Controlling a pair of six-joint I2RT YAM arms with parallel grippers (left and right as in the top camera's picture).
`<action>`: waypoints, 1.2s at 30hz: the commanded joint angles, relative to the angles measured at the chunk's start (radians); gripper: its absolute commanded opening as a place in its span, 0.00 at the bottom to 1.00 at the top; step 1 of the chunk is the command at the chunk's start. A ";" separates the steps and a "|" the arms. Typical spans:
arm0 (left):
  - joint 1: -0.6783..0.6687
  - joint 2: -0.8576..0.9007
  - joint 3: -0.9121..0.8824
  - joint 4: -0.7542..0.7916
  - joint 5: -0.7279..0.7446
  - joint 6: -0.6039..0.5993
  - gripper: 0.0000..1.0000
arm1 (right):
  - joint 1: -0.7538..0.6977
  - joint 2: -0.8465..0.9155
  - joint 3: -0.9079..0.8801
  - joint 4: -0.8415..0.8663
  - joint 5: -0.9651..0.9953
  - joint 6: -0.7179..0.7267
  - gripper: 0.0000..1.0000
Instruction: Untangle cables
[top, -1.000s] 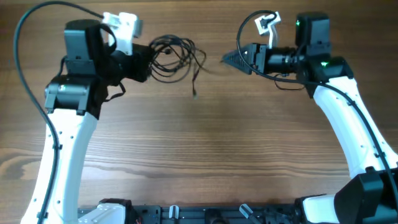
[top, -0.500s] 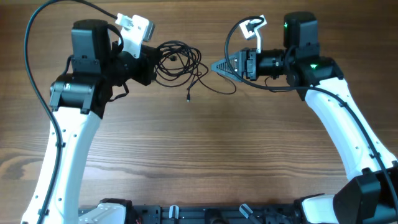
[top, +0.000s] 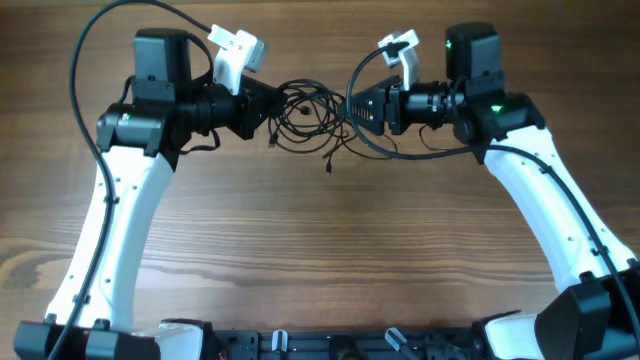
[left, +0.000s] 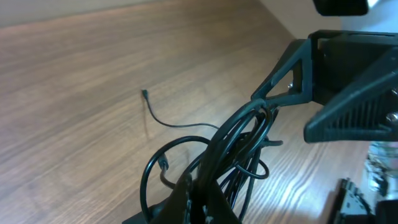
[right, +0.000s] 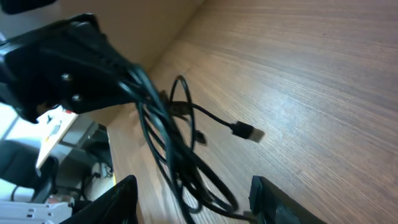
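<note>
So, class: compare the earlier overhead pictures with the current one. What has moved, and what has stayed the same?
The left gripper carried the cables toward the right gripper, which moved in to meet them; its open jaws now straddle the loops. Unchanged: the left gripper's hold, and the cables remain tangled.

We count two arms: left arm, right arm. Two grippers: left gripper, right gripper. One tangle of cables; we cannot count separate cords inside. In left wrist view we make out two loose cord ends: far end, near end. Two white camera mounts: left mount, right mount. One table.
</note>
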 joint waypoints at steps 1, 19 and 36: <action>-0.002 0.029 0.001 0.003 0.061 0.015 0.04 | 0.002 -0.009 0.011 -0.002 0.002 -0.046 0.56; -0.002 0.043 0.001 -0.099 0.253 0.173 0.04 | 0.023 -0.009 0.011 0.080 -0.101 -0.039 0.71; -0.003 0.045 0.001 -0.126 0.251 0.172 0.04 | 0.075 -0.009 0.011 0.084 0.010 0.067 0.04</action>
